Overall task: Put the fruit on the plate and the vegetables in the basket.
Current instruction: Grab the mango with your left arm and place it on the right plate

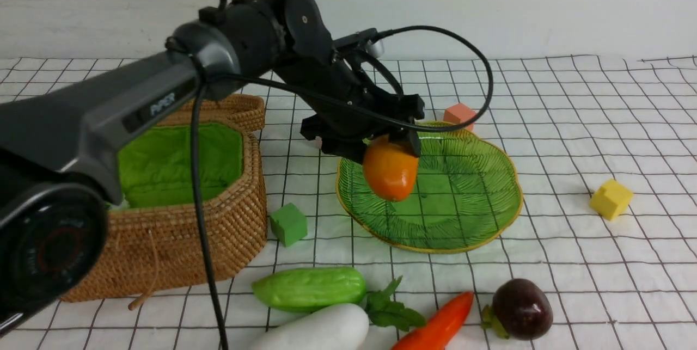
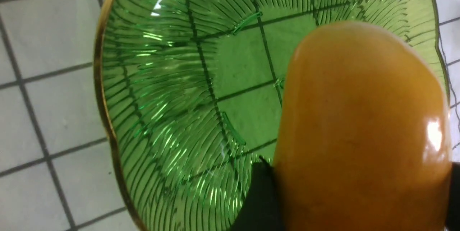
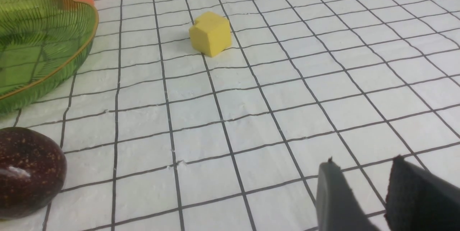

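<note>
My left gripper [image 1: 389, 146] is shut on the orange-yellow mango [image 1: 390, 170], holding it just above the left part of the green glass plate [image 1: 468, 186]. In the left wrist view the mango [image 2: 359, 126] fills the space between the fingers [image 2: 258, 195] over the ribbed plate [image 2: 161, 98]. The basket [image 1: 234, 219] stands open at the left. Near the front edge lie the cucumber [image 1: 310, 287], the white vegetable [image 1: 321, 331], the carrot [image 1: 438, 323] and the purple mangosteen [image 1: 521, 308]. My right gripper [image 3: 363, 166] hovers open and empty over the cloth, right of the mangosteen [image 3: 28, 171].
A green foam cube [image 1: 288, 223] sits between basket and plate. A yellow cube [image 1: 611, 198] lies right of the plate, a pink-orange cube [image 1: 459, 115] behind it. The left arm's cable [image 1: 201, 219] hangs across the basket front.
</note>
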You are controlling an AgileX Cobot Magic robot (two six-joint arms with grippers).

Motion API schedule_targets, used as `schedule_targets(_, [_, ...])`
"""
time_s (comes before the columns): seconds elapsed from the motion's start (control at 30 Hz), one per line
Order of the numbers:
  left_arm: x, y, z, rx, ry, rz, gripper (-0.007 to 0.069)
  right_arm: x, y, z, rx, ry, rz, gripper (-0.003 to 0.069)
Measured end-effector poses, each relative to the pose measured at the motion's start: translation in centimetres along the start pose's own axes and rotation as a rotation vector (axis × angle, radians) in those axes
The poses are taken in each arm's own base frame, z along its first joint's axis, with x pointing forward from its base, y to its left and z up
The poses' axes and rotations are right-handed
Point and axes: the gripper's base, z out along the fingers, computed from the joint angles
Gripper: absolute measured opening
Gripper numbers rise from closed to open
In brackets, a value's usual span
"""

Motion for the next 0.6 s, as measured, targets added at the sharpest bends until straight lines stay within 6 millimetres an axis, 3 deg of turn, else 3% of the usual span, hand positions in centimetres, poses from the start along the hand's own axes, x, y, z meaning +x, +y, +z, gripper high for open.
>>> schedule_targets(0.23, [0.4, 0.2, 0.4, -0.012, 0.059, 0.026, 0.0655, 0.0, 0.0, 0.0, 0.000, 0.000, 0.000, 0.0238])
schedule_targets(0.4, [0.7, 0.3, 0.3, -0.027, 0.085, 0.044, 0.0660, 0.0, 0.0, 0.0, 0.000, 0.000, 0.000, 0.0238])
schedule_targets(0.6, [1.3, -0.3, -2.3, -0.049, 0.166, 0.137, 0.0652, 0.0, 0.0, 0.0, 0.000, 0.000, 0.007, 0.0238])
